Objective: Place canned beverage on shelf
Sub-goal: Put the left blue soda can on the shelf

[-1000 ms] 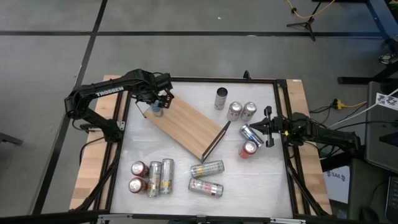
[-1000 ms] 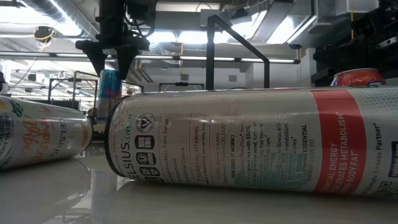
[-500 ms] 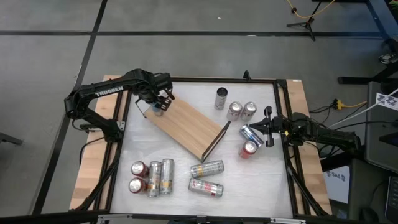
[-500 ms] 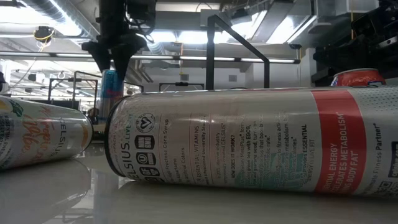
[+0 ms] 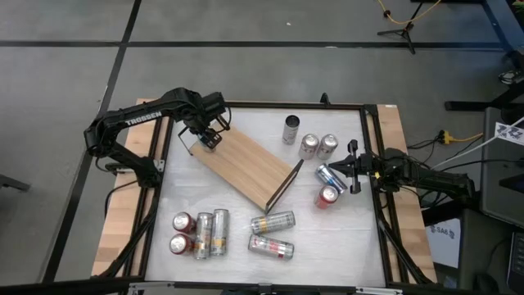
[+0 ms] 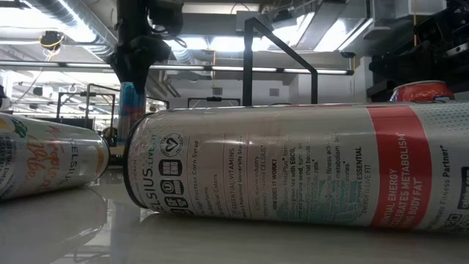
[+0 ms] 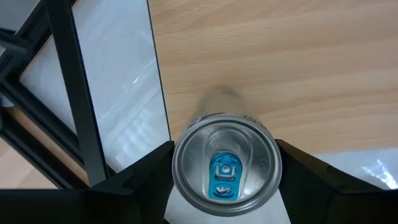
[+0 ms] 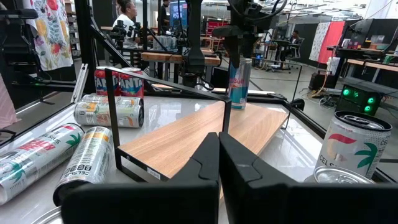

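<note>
A slim blue-and-silver can [image 8: 238,81] stands upright at the far-left end of the shelf [image 5: 246,168], a light wooden board on a thin black frame lying slantwise across the table. My left gripper [image 7: 225,171] hangs straight above the can, part open around its top; in the high view the gripper [image 5: 209,138] hides the can. In the low view the can [image 6: 130,110] shows below the dark fingers. My right gripper [image 5: 354,166] waits at the table's right edge, level and shut, holding nothing. My left gripper pinches the can's upper wall just below the rim [image 7: 176,163] between its two fingers [image 7: 143,180], one on each side. The fingers come from above, pointing down. The can stays upright, and its base [image 8: 238,104] seems to rest on the board's end.
Three cans [image 5: 309,143] stand at the far middle, and one lies and one stands close to my right gripper. Several cans [image 5: 199,233] sit at the near left and two lie at the near middle [image 5: 272,233]. The shelf's black end frame [image 5: 288,182] stands upright mid-table.
My left gripper has rolled about its downward axis above the can, and its wide-spread fingers have closed in on the can's top. It has kept its place. The can has stayed upright where it was.
</note>
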